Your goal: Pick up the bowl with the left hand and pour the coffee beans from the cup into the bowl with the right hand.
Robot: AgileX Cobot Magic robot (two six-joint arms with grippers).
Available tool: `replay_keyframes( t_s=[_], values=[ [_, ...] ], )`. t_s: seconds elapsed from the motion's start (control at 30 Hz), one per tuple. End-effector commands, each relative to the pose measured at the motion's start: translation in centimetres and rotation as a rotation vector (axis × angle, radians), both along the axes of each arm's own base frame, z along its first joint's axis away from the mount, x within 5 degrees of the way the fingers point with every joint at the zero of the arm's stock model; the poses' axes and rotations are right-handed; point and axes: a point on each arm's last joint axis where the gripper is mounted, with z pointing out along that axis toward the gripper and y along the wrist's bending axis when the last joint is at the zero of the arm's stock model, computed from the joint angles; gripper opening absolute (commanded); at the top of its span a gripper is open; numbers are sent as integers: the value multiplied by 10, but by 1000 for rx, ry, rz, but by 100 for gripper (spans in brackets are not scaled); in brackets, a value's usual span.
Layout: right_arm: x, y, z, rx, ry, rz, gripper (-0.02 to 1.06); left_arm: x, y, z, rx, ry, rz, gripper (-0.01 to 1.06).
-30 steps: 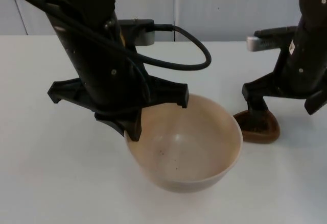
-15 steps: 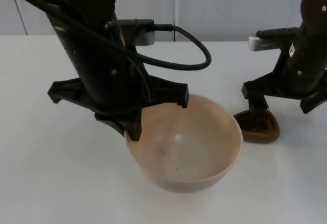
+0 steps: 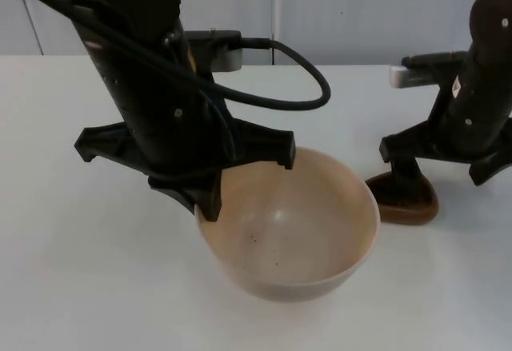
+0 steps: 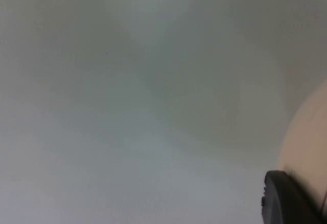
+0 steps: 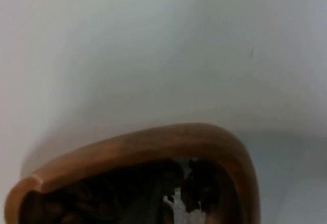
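Note:
A wide beige bowl sits tilted at the table's centre, with a few dark specks inside. My left gripper is shut on the bowl's left rim. In the left wrist view a black fingertip lies against the bowl's pale wall. To the right of the bowl stands a brown wooden cup holding coffee beans. My right gripper is open at the cup's back rim, one finger reaching inside. The cup's rim curves close in the right wrist view.
The white table stretches bare to the left and in front of the bowl. A grey partition wall closes off the back. Only a narrow gap separates bowl and cup.
The right arm has shifted and turned slightly to the right above the cup, which has hardly moved. The left arm and the bowl have stayed still.

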Motion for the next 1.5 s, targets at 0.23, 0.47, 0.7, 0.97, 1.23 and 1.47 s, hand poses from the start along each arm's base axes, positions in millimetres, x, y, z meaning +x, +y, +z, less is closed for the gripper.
replay_keyframes(
  t_s=[0.23, 0.47, 0.7, 0.97, 1.23, 1.47],
  values=[
    [2, -1, -10, -1, 6, -1, 78, -1, -1, 3, -14, -6, 9, 0],
    [4, 0, -10, 6, -11, 2, 62, -1, -1, 3, -14, -6, 9, 0],
    [4, 0, -10, 9, -17, 3, 26, -1, -1, 3, -16, -9, 9, 0],
    [4, 0, -10, 9, -17, 3, 0, -1, -1, 3, -18, -12, 10, 0],
    [2, -1, -10, -4, 3, 3, 0, -1, -1, 3, -18, -12, 10, 0],
    [1, -2, 20, 0, -36, 28, 0, -1, -1, 3, -20, -16, 10, 0]
  ],
)
